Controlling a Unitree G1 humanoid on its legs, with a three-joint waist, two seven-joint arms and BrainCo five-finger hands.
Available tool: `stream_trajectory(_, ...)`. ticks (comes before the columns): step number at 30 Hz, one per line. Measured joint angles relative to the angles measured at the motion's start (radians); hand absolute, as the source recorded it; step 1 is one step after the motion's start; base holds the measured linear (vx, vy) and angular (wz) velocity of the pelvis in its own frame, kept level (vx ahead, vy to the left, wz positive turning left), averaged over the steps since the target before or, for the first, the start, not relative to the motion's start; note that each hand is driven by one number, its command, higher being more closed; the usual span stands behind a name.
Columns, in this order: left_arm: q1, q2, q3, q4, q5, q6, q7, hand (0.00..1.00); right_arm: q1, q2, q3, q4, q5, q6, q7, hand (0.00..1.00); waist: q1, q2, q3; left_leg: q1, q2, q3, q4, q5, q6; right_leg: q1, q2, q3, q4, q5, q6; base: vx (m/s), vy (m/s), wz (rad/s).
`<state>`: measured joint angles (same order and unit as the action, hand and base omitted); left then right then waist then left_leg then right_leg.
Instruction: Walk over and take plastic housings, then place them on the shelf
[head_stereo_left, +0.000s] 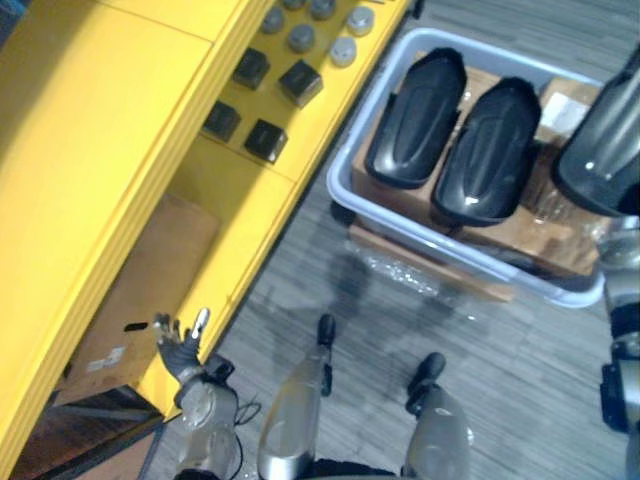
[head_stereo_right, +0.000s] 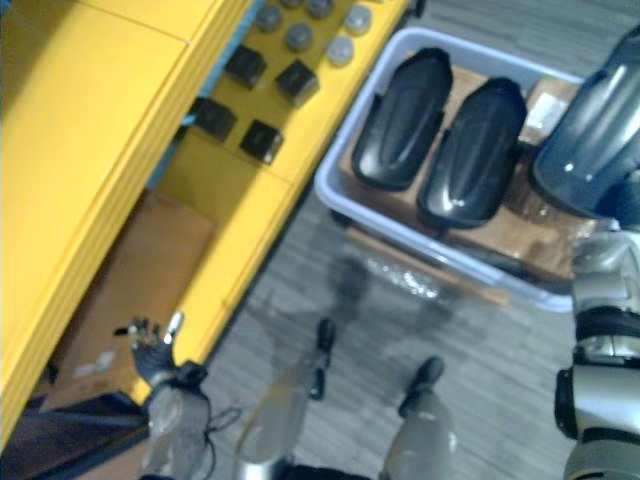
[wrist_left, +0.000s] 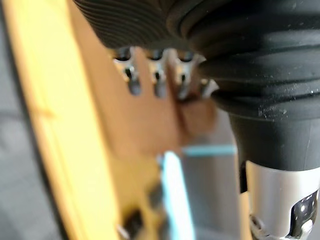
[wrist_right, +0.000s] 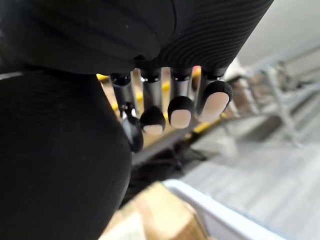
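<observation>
Two black plastic housings (head_stereo_left: 415, 115) (head_stereo_left: 487, 150) lie side by side on cardboard boxes inside a pale grey bin (head_stereo_left: 350, 190) on the floor. A third black housing (head_stereo_right: 590, 140) hangs raised at the right, above the bin's right end. My right hand (wrist_right: 152, 117) is shut on it, its fingers curled against the dark shell (wrist_right: 50, 160) in the right wrist view. My left hand (head_stereo_left: 180, 345) is low at the left beside the yellow shelf (head_stereo_left: 100, 150), its fingers (wrist_left: 157, 80) spread and holding nothing.
One shelf level carries small black boxes (head_stereo_left: 300, 82) and grey discs (head_stereo_left: 343, 50). A brown cardboard sheet (head_stereo_left: 150, 280) lies on the lower level. Grey wood-plank floor runs between the shelf and the bin.
</observation>
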<state>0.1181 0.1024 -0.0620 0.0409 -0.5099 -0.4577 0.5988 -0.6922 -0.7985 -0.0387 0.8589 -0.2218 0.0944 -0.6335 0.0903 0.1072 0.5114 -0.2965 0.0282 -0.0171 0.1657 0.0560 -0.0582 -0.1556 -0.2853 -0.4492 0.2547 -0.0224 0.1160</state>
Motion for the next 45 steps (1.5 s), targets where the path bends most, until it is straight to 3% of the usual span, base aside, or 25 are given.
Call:
stream_trajectory(4,0.005,0.033,-0.08,-0.192,0.127,0.01,-0.062,0.0,0.06,0.044,-0.02,-0.118,-0.031,-0.018,-0.051,1.0,-0.02,-0.03,-0.008,0.045,0.004,0.014,-0.022,-0.001,0.0,0.06,0.012,-0.012,-0.056,0.021,0.001,0.02,-0.008,-0.01)
stream_trajectory(8,-0.035,0.078,-0.164,-0.268,0.249,0.088,-0.169,0.0,0.103,0.084,-0.019,-0.286,-0.11,-0.067,-0.089,1.0,-0.053,-0.054,-0.04,0.072,0.037,0.1,-0.038,-0.001,0.001,0.092,0.028,-0.009,-0.106,0.045,0.006,0.02,-0.012,-0.11)
stream_trajectory(10,-0.111,0.089,-0.211,-0.269,0.297,0.175,-0.231,0.0,0.135,0.109,-0.017,-0.382,-0.163,-0.09,-0.09,1.0,-0.06,-0.07,-0.073,0.107,0.043,0.14,-0.049,-0.002,0.001,0.115,0.031,0.008,-0.128,0.062,0.008,0.07,0.001,-0.22)
stream_trajectory(14,-0.236,0.102,-0.254,-0.246,0.288,0.332,-0.301,0.0,0.172,0.165,0.017,-0.498,-0.246,-0.131,-0.091,1.0,-0.07,-0.096,-0.148,0.148,0.048,0.18,-0.072,-0.012,-0.001,0.137,0.04,0.035,-0.168,0.074,0.012,0.04,0.005,-0.31)
stream_trajectory(16,-0.322,0.123,-0.27,-0.153,0.268,0.41,-0.331,0.0,0.211,0.216,0.062,-0.576,-0.307,-0.169,-0.091,1.0,-0.086,-0.106,-0.193,0.195,0.057,0.217,-0.104,-0.02,-0.007,0.157,0.048,0.064,-0.181,0.075,0.01,0.03,-0.013,-0.37)
stream_trajectory(19,-0.4,0.121,-0.267,-0.042,0.188,0.446,-0.335,0.0,0.252,0.262,0.096,-0.637,-0.377,-0.224,-0.089,1.0,-0.11,-0.111,-0.229,0.237,0.063,0.248,-0.134,-0.014,-0.012,0.168,0.056,0.097,-0.183,0.075,0.01,0.03,-0.016,-0.33)
stream_trajectory(21,-0.45,0.112,-0.267,0.011,0.096,0.453,-0.341,0.0,0.275,0.287,0.1,-0.651,-0.42,-0.257,-0.089,1.0,-0.13,-0.115,-0.231,0.282,0.065,0.261,-0.161,-0.006,-0.018,0.192,0.061,0.106,-0.186,0.075,0.009,0.01,-0.008,-0.25)
stream_trajectory(25,-0.501,0.077,-0.27,0.05,-0.074,0.454,-0.363,0.0,0.281,0.312,0.109,-0.652,-0.507,-0.309,-0.108,1.0,-0.137,-0.117,-0.25,0.306,0.066,0.29,-0.195,-0.002,-0.021,0.192,0.069,0.136,-0.206,0.08,0.003,-0.01,0.0,-0.2)
stream_trajectory(28,-0.513,0.073,-0.275,0.07,-0.129,0.45,-0.386,0.0,0.281,0.327,0.139,-0.653,-0.571,-0.337,-0.11,1.0,-0.136,-0.119,-0.252,0.329,0.071,0.301,-0.232,0.018,-0.025,0.191,0.081,0.148,-0.213,0.082,0.001,0.0,-0.015,-0.1)
stream_trajectory(33,-0.516,0.055,-0.29,0.083,-0.258,0.429,-0.43,0.0,0.28,0.33,0.18,-0.653,-0.634,-0.348,-0.106,1.0,-0.133,-0.123,-0.254,0.331,0.067,0.299,-0.245,0.035,-0.029,0.188,0.086,0.148,-0.217,0.082,0.0,0.01,0.007,0.01)
stream_trajectory(38,-0.517,0.046,-0.314,0.083,-0.326,0.391,-0.46,0.0,0.28,0.336,0.2,-0.644,-0.655,-0.35,-0.103,1.0,-0.133,-0.142,-0.277,0.331,0.065,0.295,-0.245,0.038,-0.03,0.188,0.086,0.149,-0.224,0.083,0.0,0.02,0.005,0.02)
stream_trajectory(45,-0.517,0.044,-0.316,0.063,-0.388,0.363,-0.495,0.0,0.279,0.345,0.246,-0.587,-0.656,-0.329,-0.087,1.0,-0.133,-0.143,-0.296,0.332,0.065,0.293,-0.245,0.038,-0.029,0.192,0.087,0.15,-0.227,0.083,-0.001,-0.02,0.002,0.0)
